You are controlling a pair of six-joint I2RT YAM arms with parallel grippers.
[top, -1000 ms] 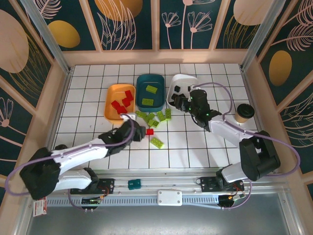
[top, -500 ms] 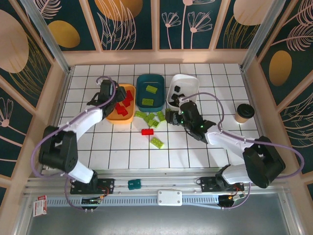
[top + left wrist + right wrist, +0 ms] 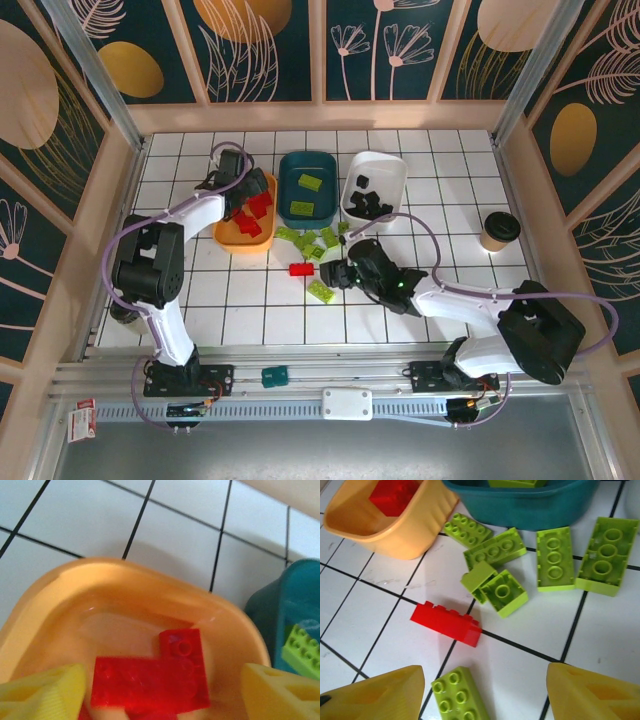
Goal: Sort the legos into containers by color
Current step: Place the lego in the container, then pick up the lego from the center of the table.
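My left gripper (image 3: pixel 160 696) is open and hangs above the orange-yellow tray (image 3: pixel 228 228), at its far end. Red legos (image 3: pixel 150 680) lie loose on the tray floor below its yellow fingertips (image 3: pixel 42 695). My right gripper (image 3: pixel 485 697) is open above the table, with a lime green lego (image 3: pixel 457 695) lying between its fingers (image 3: pixel 592 692). A red lego (image 3: pixel 447 622) lies just beyond it. More green legos (image 3: pixel 315 240) are scattered in front of the dark teal tray (image 3: pixel 308 165), which holds two green ones. The white tray (image 3: pixel 385 165) holds black legos (image 3: pixel 366 200).
A brown paper cup (image 3: pixel 499 230) with a black lid stands at the right of the table. A small teal block (image 3: pixel 274 376) sits on the rail at the near edge. Wooden walls close in the tiled table on three sides.
My left gripper swung from the table in front of the trays to the orange-yellow tray and opened. My right gripper came back from the white tray to the loose legos.
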